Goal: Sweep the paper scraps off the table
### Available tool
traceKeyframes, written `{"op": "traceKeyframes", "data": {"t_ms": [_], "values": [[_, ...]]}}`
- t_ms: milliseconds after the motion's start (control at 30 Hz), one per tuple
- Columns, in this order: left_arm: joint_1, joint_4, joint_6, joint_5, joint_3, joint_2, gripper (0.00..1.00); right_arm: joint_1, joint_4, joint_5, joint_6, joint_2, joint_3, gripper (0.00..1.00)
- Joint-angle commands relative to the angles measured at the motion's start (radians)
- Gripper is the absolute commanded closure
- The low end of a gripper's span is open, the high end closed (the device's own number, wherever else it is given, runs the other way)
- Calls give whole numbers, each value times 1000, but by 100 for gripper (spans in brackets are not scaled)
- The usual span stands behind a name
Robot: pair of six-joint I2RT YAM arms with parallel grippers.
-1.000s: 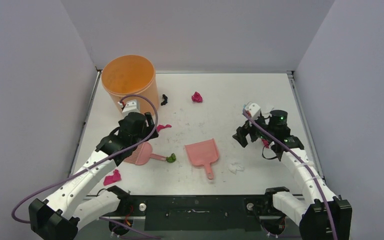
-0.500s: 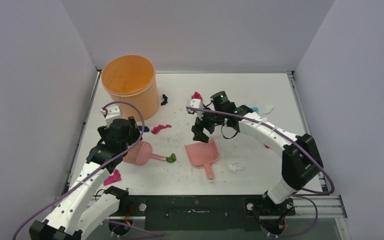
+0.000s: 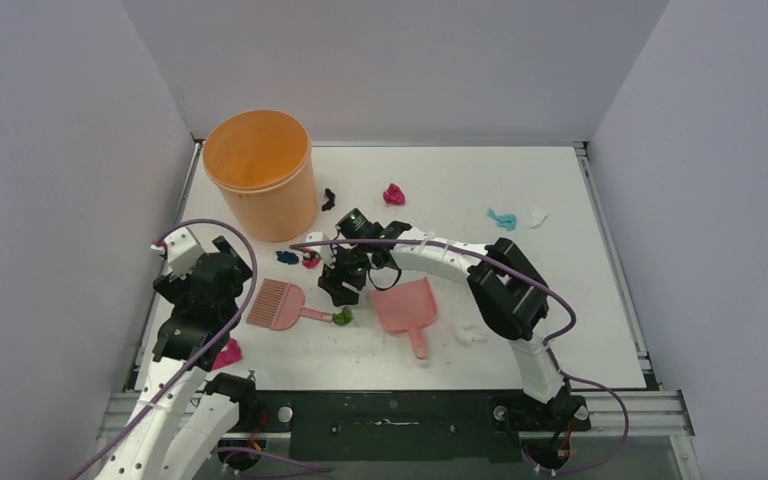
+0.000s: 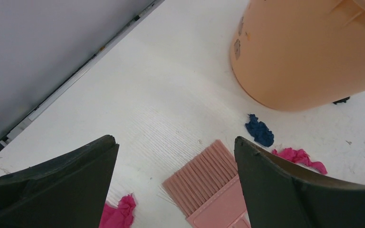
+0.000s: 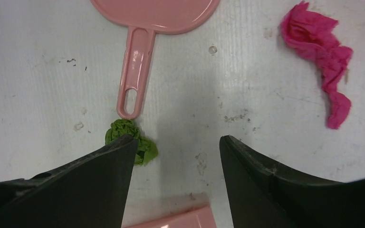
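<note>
- The left gripper (image 4: 176,190) is held above the near-left part of the flat white table (image 3: 570,300), fingers spread wide, nothing between them.
- Just below it, the pink plastic hand brush (image 3: 278,304) is laid flat on the table, bristles pointing left.
- A crumpled magenta scrap (image 3: 225,354) is seen near the table's near-left edge.
- The right gripper (image 5: 176,180) is stretched across to the middle, its fingers apart and clamped on nothing.
- A crumpled green scrap (image 5: 132,142) is found touching the end of the brush handle, just beside one right finger.
- The pink plastic dustpan (image 3: 405,308) is set just right of that, handle toward the near side.
- A dark blue scrap (image 4: 259,132) and a long magenta scrap (image 5: 325,76) are spotted near the tall orange bucket (image 3: 258,170).
- Farther back, a black scrap (image 3: 328,199) and a bright magenta wad (image 3: 393,194) are seen.
- A teal scrap (image 3: 502,218) and a white scrap (image 3: 537,216) are left at the far right.
- A second white bit (image 3: 471,335) is seen by the dustpan.
</note>
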Motion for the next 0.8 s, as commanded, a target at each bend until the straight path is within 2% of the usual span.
{"op": "traceKeyframes", "data": {"t_ms": [0,300,633,767], "values": [[5,61,48,80,0,-61,8,53,35,52,8,48,65,34],[-1,39,37,67,19,-61,7,113,-9,75,66,181,195,35],[-4,47,41,65,16,-83,7,152,4,180,72,190,154,40],[-4,49,41,66,16,-85,7,165,15,236,103,178,140,29]]}}
